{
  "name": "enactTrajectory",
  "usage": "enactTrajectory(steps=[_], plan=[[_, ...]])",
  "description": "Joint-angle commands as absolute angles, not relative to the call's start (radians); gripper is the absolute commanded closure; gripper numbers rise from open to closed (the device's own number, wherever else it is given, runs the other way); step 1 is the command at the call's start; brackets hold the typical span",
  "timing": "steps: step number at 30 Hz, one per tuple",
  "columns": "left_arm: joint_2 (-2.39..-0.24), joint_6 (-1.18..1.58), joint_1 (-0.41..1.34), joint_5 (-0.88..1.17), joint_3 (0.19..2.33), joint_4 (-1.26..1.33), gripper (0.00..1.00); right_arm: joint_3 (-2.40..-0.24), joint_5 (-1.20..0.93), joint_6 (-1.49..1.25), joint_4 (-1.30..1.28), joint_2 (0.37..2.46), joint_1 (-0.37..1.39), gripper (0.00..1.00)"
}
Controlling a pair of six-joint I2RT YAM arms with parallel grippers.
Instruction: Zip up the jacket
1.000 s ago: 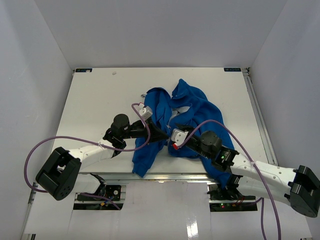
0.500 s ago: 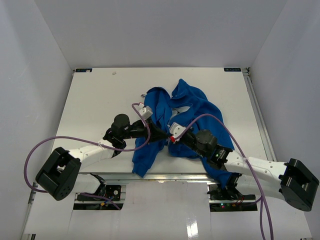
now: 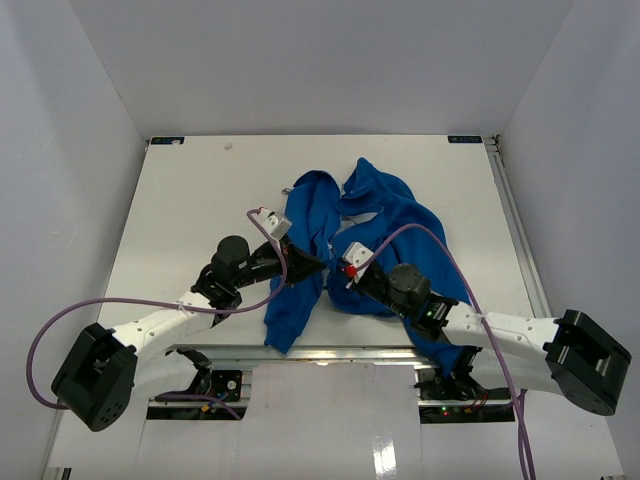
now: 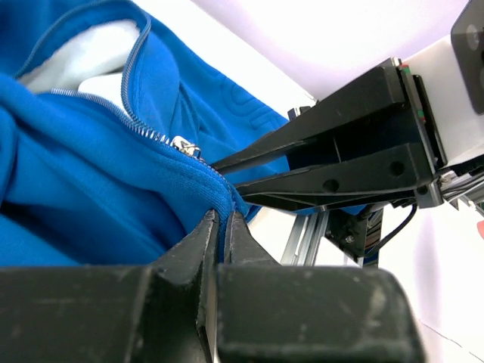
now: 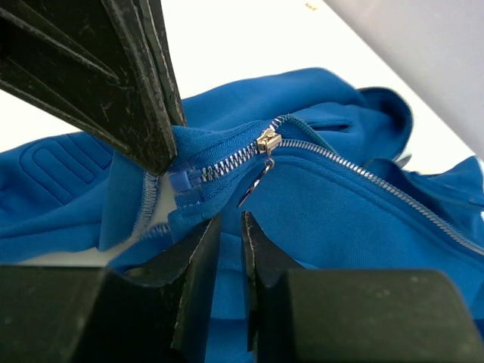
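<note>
— Where was the jacket (image 3: 375,200)?
— Crumpled on the table (image 3: 200,190), hem between my grippers.
— And their grip?
— My left gripper (image 4: 220,227) pinched the hem. My right gripper (image 5: 228,227) stood nearly together under the zipper slider (image 5: 266,141); whether it held cloth, I couldn't tell

I record: left arm (image 3: 150,325) has swung back and outward, left fingers (image 3: 312,264) staying closed on the jacket (image 3: 390,200) hem pinched between them. Right arm (image 3: 500,325) has reached forward; right fingers (image 3: 335,268) have narrowed, tips now opposite the left fingers.
</note>
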State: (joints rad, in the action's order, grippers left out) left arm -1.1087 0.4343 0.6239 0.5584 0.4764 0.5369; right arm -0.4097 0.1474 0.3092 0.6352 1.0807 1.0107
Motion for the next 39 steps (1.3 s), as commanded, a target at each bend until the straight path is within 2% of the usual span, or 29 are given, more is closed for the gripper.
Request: enactTrajectory(steps=[1,8,13,17,21,23,33,39], plan=[[-1.121,0.43,0.623,0.528,0.454,0.544,0.92,-0.391,0.114,0.284,0.772,1.138,1.017,0.74],[-1.151,0.428,0.621,0.538,0.448,0.552,0.94,-0.374,0.095,0.296,0.866,1.162,1.017,0.61],[-1.155,0.425,0.621,0.541,0.443,0.546,0.96,-0.372,0.123,0.317,0.938,1.196,1.017,0.6],[-1.151,0.423,0.621,0.535,0.445,0.534,0.97,-0.395,0.203,0.332,0.961,1.241,1.017,0.66],[-1.154,0.42,0.62,0.516,0.451,0.512,0.98,-0.388,0.238,0.346,0.986,1.25,1.017,0.82],[-1.161,0.419,0.62,0.511,0.454,0.505,0.99,-0.387,0.259,0.35,0.977,1.242,1.017,0.84],[-1.169,0.42,0.62,0.517,0.456,0.514,1.0,-0.39,0.208,0.368,0.937,1.207,1.017,0.71],[-1.163,0.422,0.618,0.525,0.456,0.517,1.0,-0.431,0.206,0.362,0.895,1.264,1.017,0.69]])
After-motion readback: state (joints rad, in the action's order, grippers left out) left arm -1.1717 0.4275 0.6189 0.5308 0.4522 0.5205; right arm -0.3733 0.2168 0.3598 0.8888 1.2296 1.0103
